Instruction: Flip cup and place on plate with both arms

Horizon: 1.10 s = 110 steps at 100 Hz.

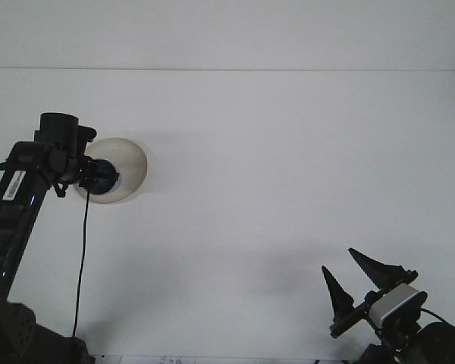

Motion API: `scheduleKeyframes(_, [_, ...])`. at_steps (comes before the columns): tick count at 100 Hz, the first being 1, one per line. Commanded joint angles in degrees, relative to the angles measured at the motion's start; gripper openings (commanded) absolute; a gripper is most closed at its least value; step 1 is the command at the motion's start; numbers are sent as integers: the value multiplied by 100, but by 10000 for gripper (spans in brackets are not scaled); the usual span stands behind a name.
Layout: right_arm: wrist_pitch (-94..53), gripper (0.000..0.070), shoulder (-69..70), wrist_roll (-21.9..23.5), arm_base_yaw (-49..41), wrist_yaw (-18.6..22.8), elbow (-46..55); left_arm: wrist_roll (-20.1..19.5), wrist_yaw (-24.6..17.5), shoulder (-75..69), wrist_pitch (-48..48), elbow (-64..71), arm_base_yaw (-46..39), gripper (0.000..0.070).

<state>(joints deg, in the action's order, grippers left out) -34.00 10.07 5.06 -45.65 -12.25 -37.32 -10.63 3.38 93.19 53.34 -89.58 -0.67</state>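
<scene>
Plainly, the left fingers (98, 177) were hard to read: dark against dark, they merged with the blue cup (106, 177), though its round dark-blue mouth and part of its lighter side showed past them. They appeared clenched on the cup, which sat over the left part of the pale plate (129, 168); whether the cup touched the plate or hung just above it could not be told. Most of the cup was in view, its open mouth facing the camera. The plate's left edge was hidden behind the wrist housing. Outward from there, the left arm (19, 205) ran down and to the left, its lower links cut off by the picture's edge, a thin black cable (82, 258) hanging beside it.

Well apart, at the lower right, the right fingers (358, 282) stood spread wide and released, two black pointed tips aimed up and away with nothing between them. Their silver mount (393, 303) and the base beneath were partly cropped at the bottom. The white counter (288, 167) carried everything.
</scene>
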Motion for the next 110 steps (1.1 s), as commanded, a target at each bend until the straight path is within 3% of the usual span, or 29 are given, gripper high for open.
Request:
scheduleKeyframes(1, [52, 437, 11, 164, -46, -22, -15, -24, -63, 367, -35, -310, -109, 4])
scheduleKeyframes(19, [48, 437, 11, 258, -46, -20, -15, 50, -466, 1086, -37, -772, -378, 4])
scheduleKeyframes(55, [42, 437, 11, 345, -46, -22, -15, 129, -490, 1668, -116, -870, -431, 8])
scheduleKeyframes(61, [31, 437, 11, 389, -46, -22, -15, 175, -490, 1668, -195, -874, -431, 73])
scheduleKeyframes(72, [-7, 437, 11, 393, -46, -24, -15, 457, -490, 1666, -195, -927, -431, 422])
scheduleKeyframes(77, [-37, 437, 11, 393, -46, -24, -15, 511, -492, 1666, -208, -949, -431, 521])
scheduleKeyframes(87, [-77, 437, 11, 393, -46, -22, -15, 651, -522, 1652, -184, -1113, -431, 543])
scheduleKeyframes(110, [-79, 437, 11, 374, -46, -26, -15, 822, -1106, 1202, 177, -1777, -431, 543])
